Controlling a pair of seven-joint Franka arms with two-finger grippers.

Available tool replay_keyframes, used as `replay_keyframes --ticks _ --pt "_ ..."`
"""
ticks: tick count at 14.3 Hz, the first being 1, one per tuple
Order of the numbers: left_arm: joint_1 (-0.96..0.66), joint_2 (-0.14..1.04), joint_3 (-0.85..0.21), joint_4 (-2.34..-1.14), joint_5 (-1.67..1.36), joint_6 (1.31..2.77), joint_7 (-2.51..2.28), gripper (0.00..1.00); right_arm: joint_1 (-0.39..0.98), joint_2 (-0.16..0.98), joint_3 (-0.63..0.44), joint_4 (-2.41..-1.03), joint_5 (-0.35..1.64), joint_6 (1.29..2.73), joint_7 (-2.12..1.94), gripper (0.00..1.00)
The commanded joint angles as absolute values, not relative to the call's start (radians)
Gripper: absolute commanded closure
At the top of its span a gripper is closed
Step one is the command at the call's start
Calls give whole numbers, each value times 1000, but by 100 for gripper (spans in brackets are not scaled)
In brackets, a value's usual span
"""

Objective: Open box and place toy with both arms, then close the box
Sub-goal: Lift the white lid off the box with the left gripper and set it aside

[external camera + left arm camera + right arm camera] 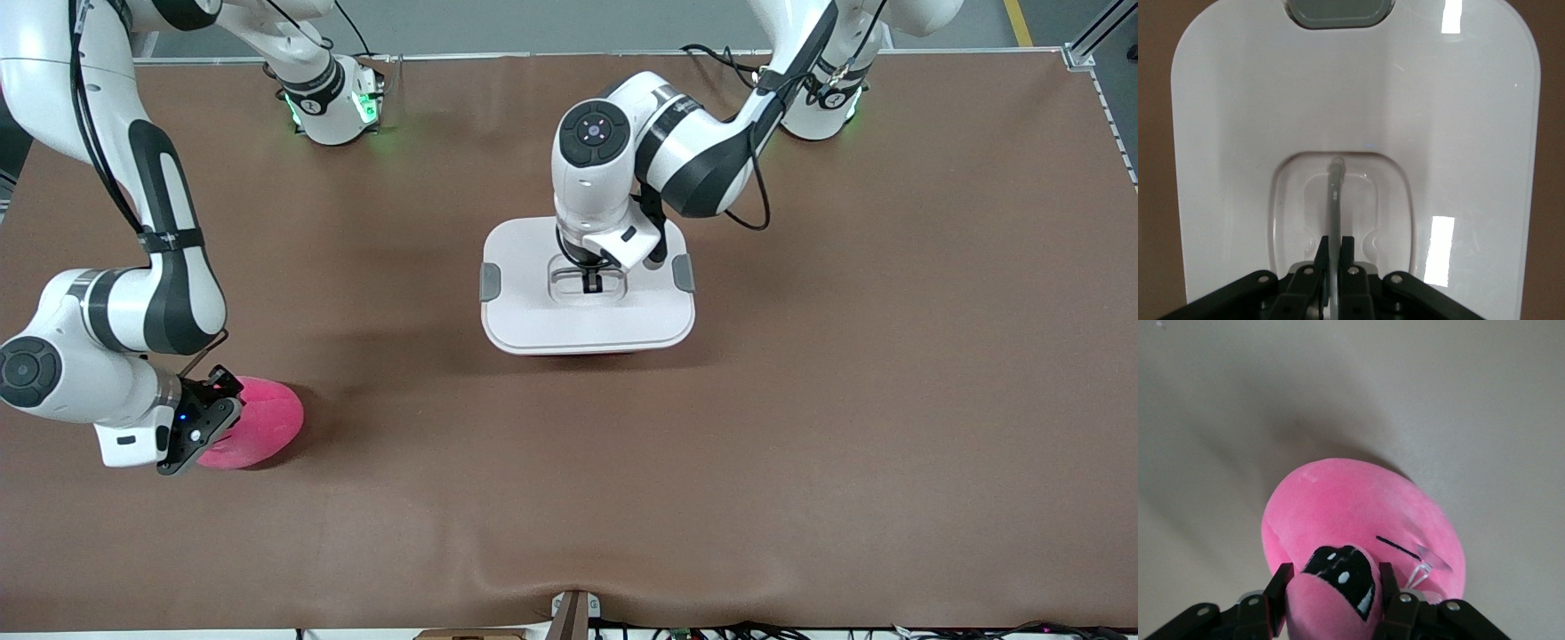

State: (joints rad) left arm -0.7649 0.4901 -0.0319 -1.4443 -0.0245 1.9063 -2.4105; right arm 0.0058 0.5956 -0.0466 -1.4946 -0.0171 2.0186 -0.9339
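**Clerk:** Left end effector (590,283), black, two-fingered: recorded down in the recessed handle well of the box (533,329), a rounded-rectangular plastic container with a white lid and grey side clips. Fingers (1320,257) were pinched tight on the thin grey handle bar (1335,200) running across the well.

**Checker:** And the box's position?

**Clerk:** Mid-bench, lid raised off the tub, both grey clips (490,282) showing at its ends. Whether they were latched could not be told.

**Checker:** Right end effector?

**Clerk:** Right end effector (197,433): at the right arm's end of the brown bench (800,427), nearer the front camera than the box and well apart from it. Its fingers (1279,587) stood either side of a raised fold of the toy (267,422), a small hot-pink rounded plush blob with black-and-white markings. The fabric bulged between them, so I entered it as closing on the toy. The toy itself lay on the bench.

**Checker:** Step in hand?

**Clerk:** By my judgement, opening: lid gripped and lifted, toy not yet gripped.

**Checker:** Next move?

**Clerk:** Likely moving the lid aside, clear of the tub, then carrying the toy over the opening. A soft plush fold may slip; a firm hold would be wanted.
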Motion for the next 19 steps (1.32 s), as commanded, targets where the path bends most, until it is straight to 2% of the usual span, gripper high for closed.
replay_keyframes --ticks 1,2,10,15,19 --pt "-733 442 -31 -1451 -25 1827 -2355 100 0 598 -38 -1479 -31 1959 -948 83" --pt "-712 427 -32 -1453 -25 1801 -2332 100 2 595 -38 -1479 -32 1942 -948 100" --pt "-563 319 -32 -1462 -23 1735 -2197 100 32 563 -32 -1442 -32 1931 -953 100" --pt "-436 252 -35 -1502 -23 1700 -2039 100 211 525 -32 -1401 -190 1884 -1233 100" --pt "-358 230 -35 -1509 -23 1690 -1939 100 306 479 -34 -1401 -198 1841 -1252 100"
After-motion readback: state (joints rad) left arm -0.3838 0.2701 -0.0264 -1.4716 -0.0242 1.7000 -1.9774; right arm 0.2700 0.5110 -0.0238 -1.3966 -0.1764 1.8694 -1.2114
